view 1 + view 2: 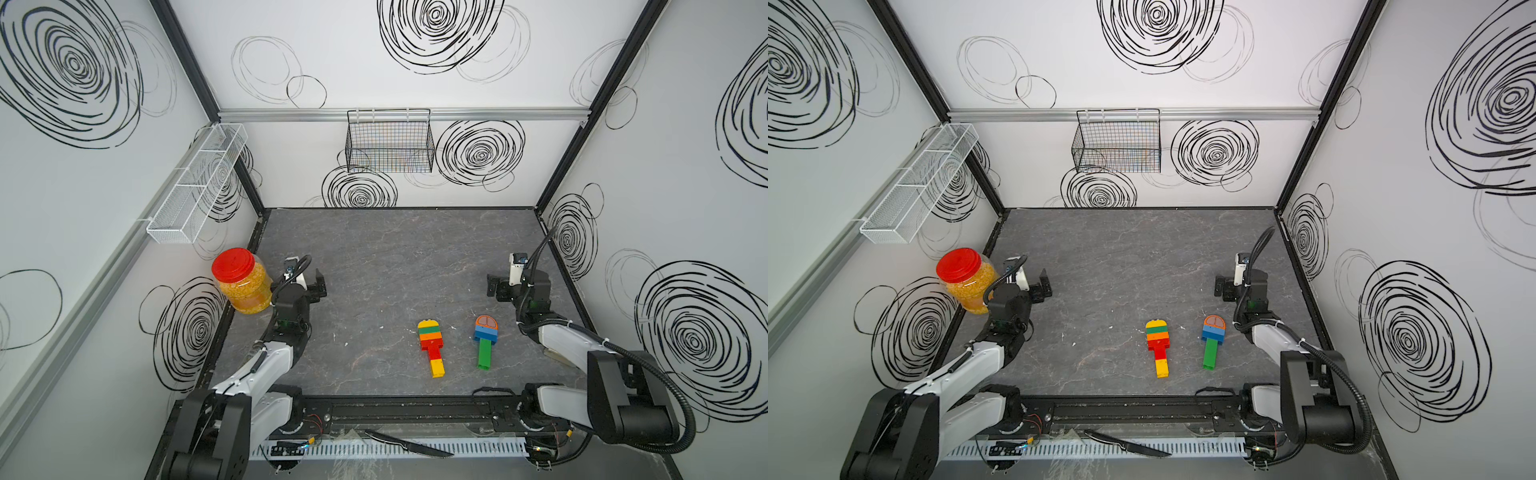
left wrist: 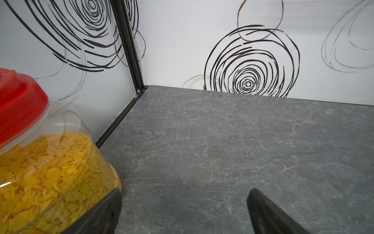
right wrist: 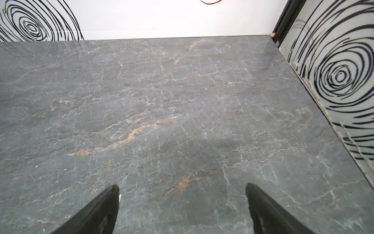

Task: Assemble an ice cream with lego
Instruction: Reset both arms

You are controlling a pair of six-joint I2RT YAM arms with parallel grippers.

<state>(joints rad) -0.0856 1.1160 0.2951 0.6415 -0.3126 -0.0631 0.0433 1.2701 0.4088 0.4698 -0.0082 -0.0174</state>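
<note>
Two lego builds lie flat on the grey table in both top views. One stacks a yellow rounded top, green, orange and red bricks on a red and yellow stem [image 1: 431, 347] [image 1: 1158, 347]. The other has an orange rounded top and blue bricks on a green stem [image 1: 485, 340] [image 1: 1212, 340]. My left gripper [image 1: 320, 286] [image 1: 1044, 286] [image 2: 184, 194] hovers open at mid-left, far from the builds. My right gripper [image 1: 494, 286] [image 1: 1221, 286] [image 3: 182, 190] is open at mid-right, just beyond the blue-green build. Both wrist views show only bare table between the fingers.
A red-lidded jar of yellow flakes [image 1: 243, 282] [image 1: 967, 282] [image 2: 40, 162] stands against the left wall, close beside my left gripper. A black wire basket [image 1: 390, 145] hangs on the back wall, a white mesh basket [image 1: 199, 187] on the left wall. A knife [image 1: 409, 444] lies on the front rail.
</note>
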